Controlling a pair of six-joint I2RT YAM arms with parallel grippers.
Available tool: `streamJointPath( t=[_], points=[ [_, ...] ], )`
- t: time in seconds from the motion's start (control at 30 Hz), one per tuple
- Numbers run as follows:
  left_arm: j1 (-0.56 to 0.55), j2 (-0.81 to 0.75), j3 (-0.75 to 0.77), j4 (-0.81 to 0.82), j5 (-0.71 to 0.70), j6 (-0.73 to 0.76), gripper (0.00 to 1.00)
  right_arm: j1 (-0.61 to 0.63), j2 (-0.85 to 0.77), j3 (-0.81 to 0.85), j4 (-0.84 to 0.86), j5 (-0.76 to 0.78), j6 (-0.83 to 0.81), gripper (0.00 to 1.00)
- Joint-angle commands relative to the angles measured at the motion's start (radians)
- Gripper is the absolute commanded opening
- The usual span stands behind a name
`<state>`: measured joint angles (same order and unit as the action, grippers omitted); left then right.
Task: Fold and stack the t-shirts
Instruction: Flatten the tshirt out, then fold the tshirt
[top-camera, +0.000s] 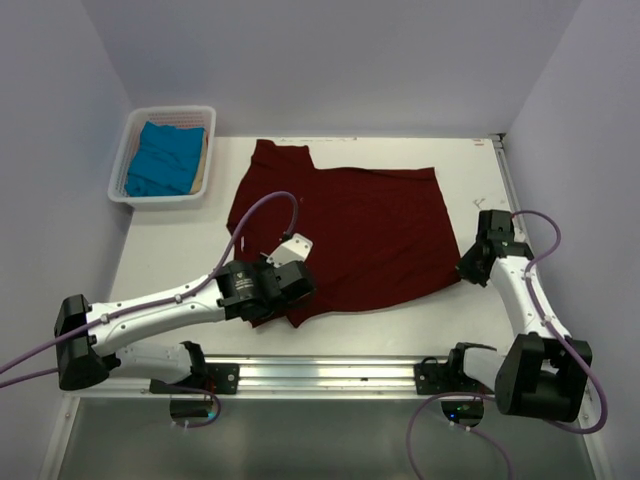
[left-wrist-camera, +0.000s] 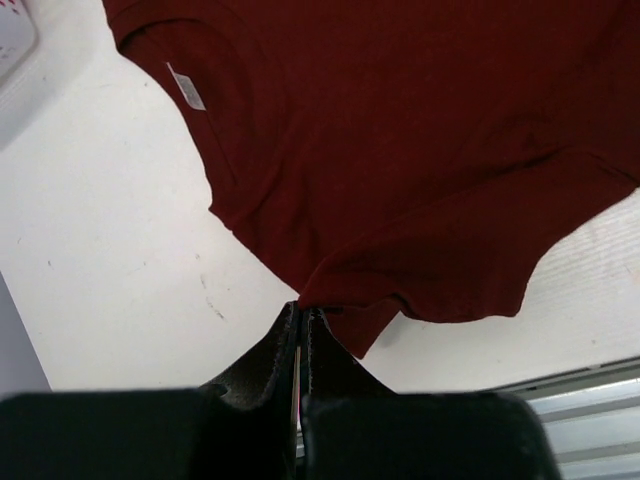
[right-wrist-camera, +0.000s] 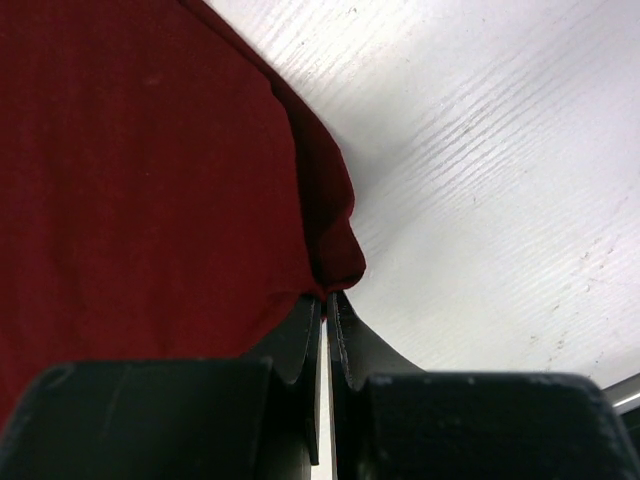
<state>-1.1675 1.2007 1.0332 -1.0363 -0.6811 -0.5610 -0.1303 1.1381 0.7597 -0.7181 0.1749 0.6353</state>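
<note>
The table (top-camera: 170, 250) is bearing the maroon shirt (top-camera: 350, 230), which is lying spread across its middle, collar toward the far left. The basket (top-camera: 125, 165) is sitting at the far left corner, holding the teal shirt (top-camera: 165, 158). The left gripper (left-wrist-camera: 302, 312) is pinching the maroon shirt's near left edge, and the right gripper (right-wrist-camera: 325, 295) is clamping its near right corner.

table (top-camera: 170, 260): white top | basket (top-camera: 160, 200): white, slatted, far-left corner | rail (top-camera: 330, 372): metal, near edge
</note>
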Motion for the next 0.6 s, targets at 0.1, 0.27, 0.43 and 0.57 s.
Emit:
streamJointPath(
  t=[0.1, 0.27, 0.43, 0.57],
  points=[
    [0.054, 0.048, 0.030, 0.056, -0.107, -0.024, 0.00, 0.000, 0.051, 0.052, 0.063, 0.014, -0.023, 0.00],
    [0.144, 0.086, 0.033, 0.097, -0.158, 0.009, 0.00, -0.002, 0.115, 0.081, 0.118, 0.009, -0.022, 0.00],
    [0.232, 0.112, 0.056, 0.180, -0.170, 0.091, 0.00, -0.002, 0.195, 0.150, 0.158, 0.008, -0.013, 0.00],
    [0.285, 0.132, 0.057, 0.251, -0.161, 0.162, 0.00, -0.002, 0.264, 0.191, 0.186, -0.015, 0.004, 0.00]
  ],
)
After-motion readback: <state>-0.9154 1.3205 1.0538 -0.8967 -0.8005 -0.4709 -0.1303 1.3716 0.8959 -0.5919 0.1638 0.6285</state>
